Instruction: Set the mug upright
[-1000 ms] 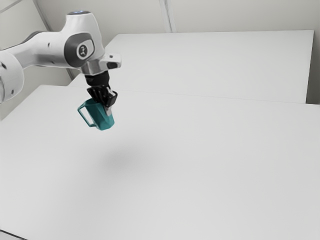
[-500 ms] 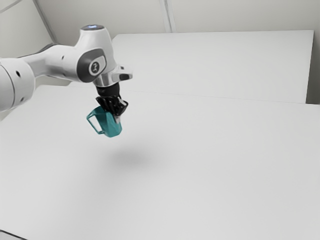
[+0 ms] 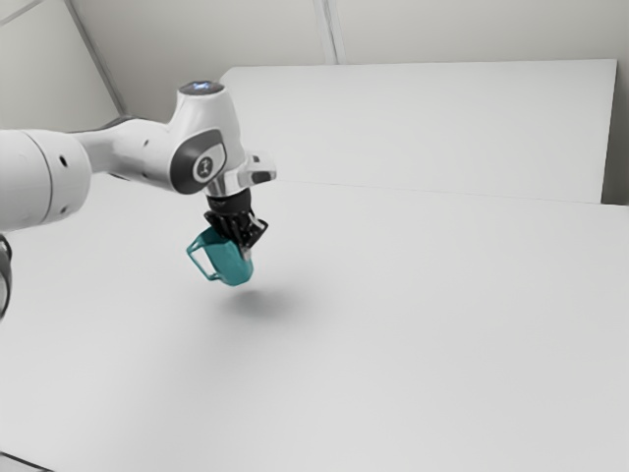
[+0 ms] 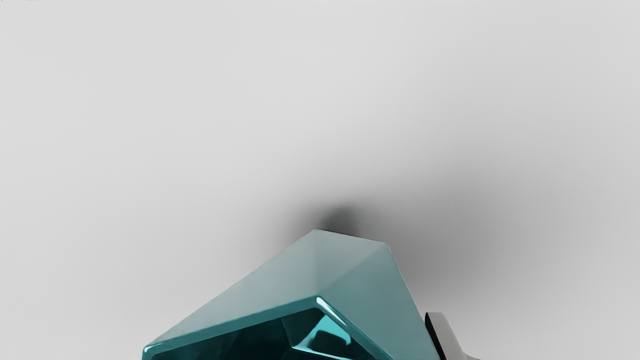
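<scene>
Arm (image 3: pixel 138 149) reaches in from the exterior view's left, and beneath its far end hangs the teal mug (image 3: pixel 231 261), off the bench (image 3: pixel 442 334). The handle (image 3: pixel 200 260) sticks out on the exterior view's left; the mouth opens upward but leans that way too, with the base canted down toward the exterior view's right. Next along is the hand (image 3: pixel 242 247), closed on the mug near its rim; in the wrist view one finger (image 4: pixel 445 334) lies against the outer wall, and the other, I'd guess, is inside. Farther right, just below the base, a soft shadow (image 3: pixel 259 303) falls on the bench. From where I stand, the step in hand looks like carrying the mug to a standing place. What's called for is to level the base, lower it flat, then let go gently; released at this slant, it could topple.
</scene>
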Motion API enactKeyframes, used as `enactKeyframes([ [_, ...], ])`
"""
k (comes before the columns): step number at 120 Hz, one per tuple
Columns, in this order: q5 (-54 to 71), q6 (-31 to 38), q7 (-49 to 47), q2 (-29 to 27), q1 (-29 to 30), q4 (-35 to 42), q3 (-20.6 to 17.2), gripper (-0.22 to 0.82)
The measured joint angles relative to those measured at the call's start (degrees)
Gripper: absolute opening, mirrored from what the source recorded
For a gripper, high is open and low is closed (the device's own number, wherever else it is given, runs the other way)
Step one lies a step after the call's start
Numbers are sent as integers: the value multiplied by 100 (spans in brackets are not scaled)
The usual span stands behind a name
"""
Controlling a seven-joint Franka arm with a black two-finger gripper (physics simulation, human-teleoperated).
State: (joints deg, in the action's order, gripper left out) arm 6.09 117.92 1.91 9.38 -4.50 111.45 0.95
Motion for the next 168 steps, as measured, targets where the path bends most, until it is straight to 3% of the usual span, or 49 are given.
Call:
enactKeyframes([
  [113, -15, 424, -395, 539, -7, 47, 1, -18],
  [141, -55, 436, -357, 571, -7, 30, 2, 30],
  [168, -62, 385, -322, 436, -34, -35, 2, 50],
])
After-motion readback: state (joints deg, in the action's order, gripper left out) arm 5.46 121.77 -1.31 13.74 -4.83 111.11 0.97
